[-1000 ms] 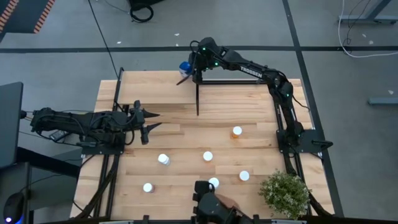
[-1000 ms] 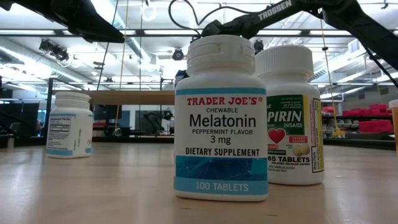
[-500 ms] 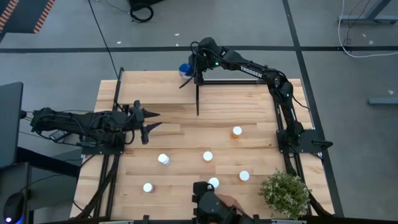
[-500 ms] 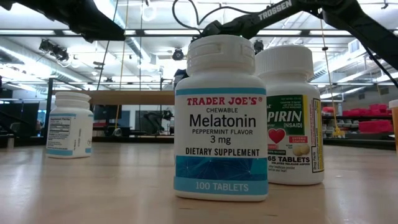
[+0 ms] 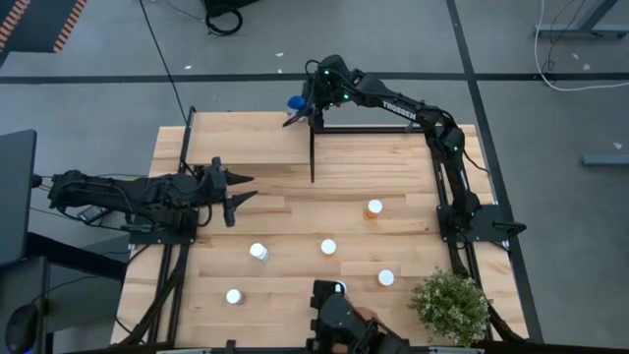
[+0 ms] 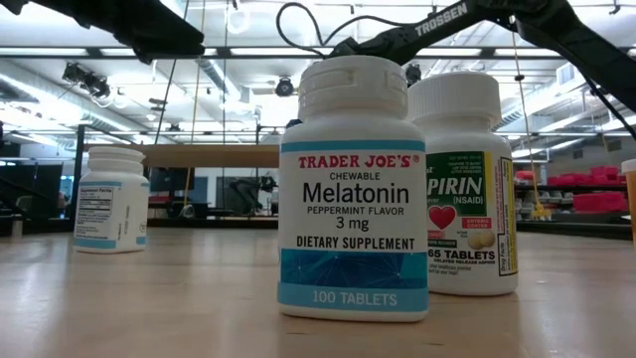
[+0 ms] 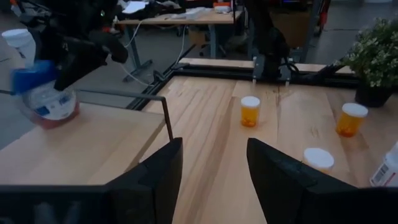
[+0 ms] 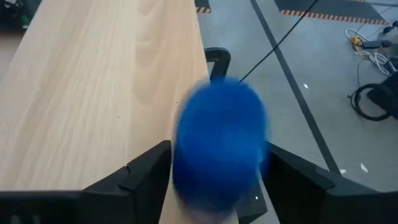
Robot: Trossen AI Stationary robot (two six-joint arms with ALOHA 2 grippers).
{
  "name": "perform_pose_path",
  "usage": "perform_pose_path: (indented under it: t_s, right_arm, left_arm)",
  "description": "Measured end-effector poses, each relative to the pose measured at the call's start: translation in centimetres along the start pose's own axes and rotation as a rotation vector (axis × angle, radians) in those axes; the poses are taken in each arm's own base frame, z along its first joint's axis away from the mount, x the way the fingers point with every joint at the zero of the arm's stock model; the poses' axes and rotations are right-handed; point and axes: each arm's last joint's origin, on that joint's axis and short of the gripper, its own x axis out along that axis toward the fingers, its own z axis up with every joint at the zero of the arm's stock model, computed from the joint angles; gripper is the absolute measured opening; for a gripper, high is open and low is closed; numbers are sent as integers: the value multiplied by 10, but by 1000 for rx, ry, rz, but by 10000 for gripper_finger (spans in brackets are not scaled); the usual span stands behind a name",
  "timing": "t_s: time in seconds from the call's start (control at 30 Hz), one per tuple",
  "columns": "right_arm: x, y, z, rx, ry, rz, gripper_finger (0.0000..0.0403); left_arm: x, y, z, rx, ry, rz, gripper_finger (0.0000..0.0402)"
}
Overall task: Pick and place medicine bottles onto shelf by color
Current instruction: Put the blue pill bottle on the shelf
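Two arms work over the plank table (image 5: 295, 202), and both have moved since a moment ago. On the left, the left gripper (image 5: 239, 193) hangs at the table's left side slightly higher than it was, its dark fingers (image 7: 155, 180) spread apart with nothing between them. Further right, at the far edge, the right gripper (image 5: 298, 108) has shifted slightly rightward and its fingers have widened; the blue-topped bottle (image 5: 294, 102) now sits on the shelf (image 5: 246, 133) at its far right corner, between fingers that are parted either side of it. Whether they still touch it cannot be told, as the right wrist view shows the blue cap (image 8: 219, 146) only as a blur filling the gap. The left wrist view shows that bottle standing on the raised light-wood board beside the black frame post (image 7: 166, 118). The rest lies as before: an orange bottle (image 5: 374, 207) stands alone mid-table on the right, and white-capped bottles sit nearer the front at (image 5: 233, 296), (image 5: 258, 252), (image 5: 328, 247) and (image 5: 386, 278). A green potted plant (image 5: 450, 307) fills the front right corner. At the front edge a dark camera mount (image 5: 339, 320) has shifted and now covers most of another white cap. From table height a melatonin bottle (image 6: 353, 189) and an aspirin bottle (image 6: 467, 184) block most of the sight toward the shelf.
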Motion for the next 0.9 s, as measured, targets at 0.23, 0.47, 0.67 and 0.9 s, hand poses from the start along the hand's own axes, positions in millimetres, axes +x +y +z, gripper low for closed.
perform_pose_path:
  t_s: [0.23,0.47,0.67,0.9]
  right_arm:
    - [3,10,4,-61,-20,46,248]
    - [3,9,5,-98,-18,17,241]
    - [3,9,5,-112,-12,6,227]
    - [3,7,4,-90,7,-32,225]
  left_arm:
    - [0,0,-3,-11,27,2,187]
    - [0,0,-4,-25,35,2,183]
    - [0,0,-4,-25,36,2,181]
    - [0,0,-5,-20,43,3,187]
